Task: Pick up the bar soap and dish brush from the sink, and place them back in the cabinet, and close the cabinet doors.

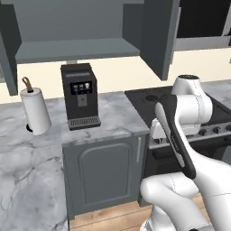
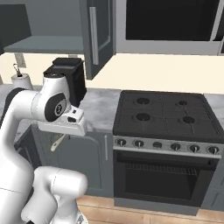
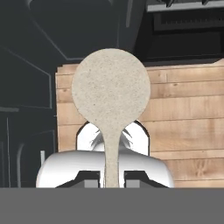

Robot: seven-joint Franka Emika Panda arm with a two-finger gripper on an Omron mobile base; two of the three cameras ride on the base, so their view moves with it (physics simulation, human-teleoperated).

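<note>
Now the fingers pinch the dish brush's thin handle, its round speckled cream head outward

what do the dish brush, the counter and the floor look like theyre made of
Dish brush: cream-tan with a fine speckle, matte; head and handle look like one piece, possibly wood or fibre composite, hard to say.
Counter: grey-white with darker veins, looks like polished marble or stone.
Floor: light brown planks with grain lines and seams, looks like wood.
</note>
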